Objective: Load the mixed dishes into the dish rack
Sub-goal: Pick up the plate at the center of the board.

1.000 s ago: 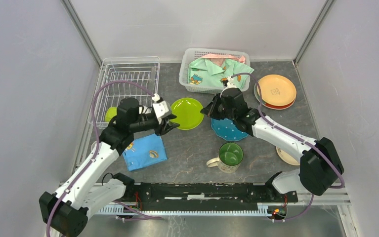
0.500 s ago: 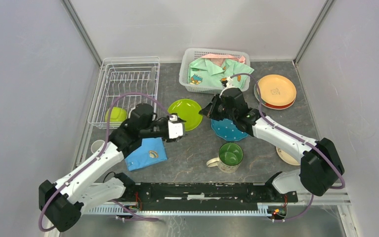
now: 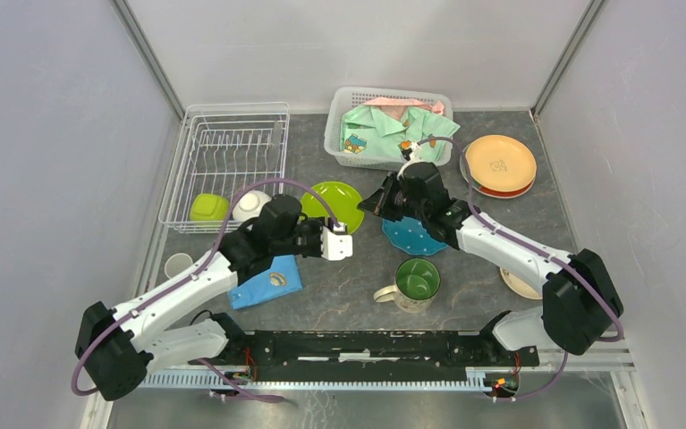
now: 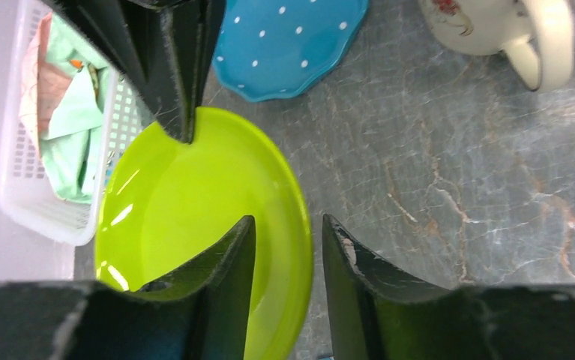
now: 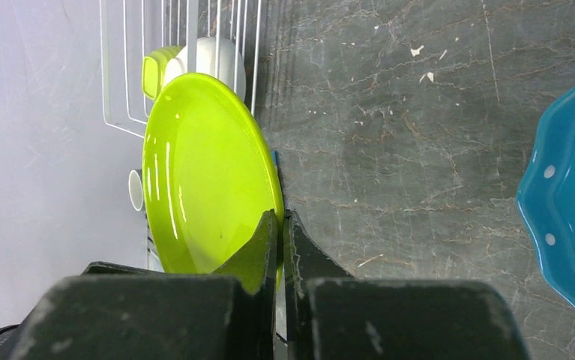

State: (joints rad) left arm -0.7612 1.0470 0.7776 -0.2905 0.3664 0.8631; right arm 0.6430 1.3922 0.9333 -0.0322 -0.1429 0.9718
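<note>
The lime-green plate (image 3: 328, 198) is held up above mid-table. My right gripper (image 3: 377, 204) is shut on its right rim; the right wrist view shows both fingers (image 5: 280, 217) pinching the plate's edge (image 5: 202, 172). My left gripper (image 3: 334, 231) is open at the plate's near rim, and in the left wrist view (image 4: 288, 225) one finger is over the plate (image 4: 194, 202) and one outside it, with gaps on both sides. The white wire dish rack (image 3: 232, 134) stands at the back left and holds a lime cup (image 3: 207, 207) and a white bowl (image 3: 251, 204).
A blue dotted plate (image 3: 415, 234) lies under the right arm and a green-lined mug (image 3: 415, 281) stands nearer. Orange and red plates (image 3: 500, 163) are stacked at the back right. A cream plate (image 3: 520, 284), a small cup (image 3: 176, 264), the blue cloth (image 3: 263, 277) and the clothes basket (image 3: 384, 125) also show.
My left arm has swung right, from the rack's front corner to the lime plate's near rim, uncovering the cup and bowl in the rack. My right gripper has stayed on the plate.
</note>
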